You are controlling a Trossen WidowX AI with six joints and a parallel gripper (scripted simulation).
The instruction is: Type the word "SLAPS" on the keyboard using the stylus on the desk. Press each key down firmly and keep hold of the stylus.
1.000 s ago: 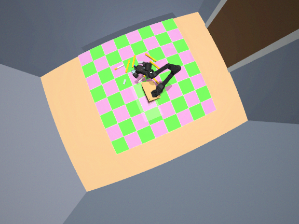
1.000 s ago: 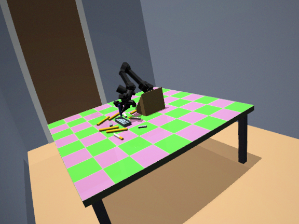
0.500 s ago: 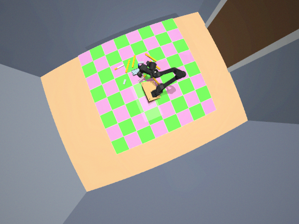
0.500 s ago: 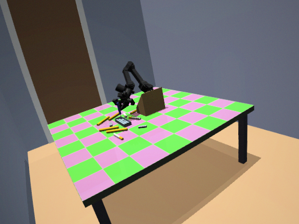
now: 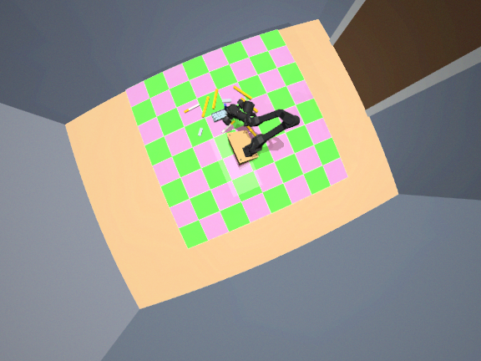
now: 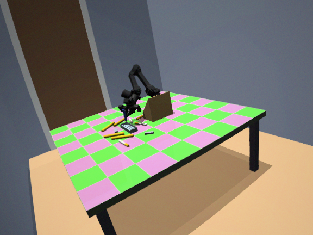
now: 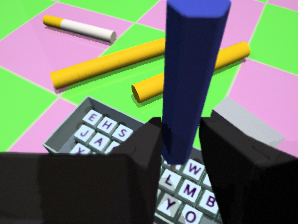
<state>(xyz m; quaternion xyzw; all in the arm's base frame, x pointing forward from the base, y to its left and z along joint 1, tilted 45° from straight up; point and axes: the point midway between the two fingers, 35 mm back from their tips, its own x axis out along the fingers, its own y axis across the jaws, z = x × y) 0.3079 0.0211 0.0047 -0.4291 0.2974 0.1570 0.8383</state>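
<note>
A blue stylus stands nearly upright in my gripper, which is shut on it. The dark keyboard with white letter keys lies below. In the wrist view, the stylus tip is over the keyboard, just left of the W key and above the L key. The key under the tip is mostly hidden, and contact cannot be told. The S key and A key show to the left; the fingers hide the keys between and below.
Two yellow sticks lie beyond the keyboard. A white-and-yellow stick lies further off. A grey block lies beside the keyboard. A wooden block stands at the arm's base.
</note>
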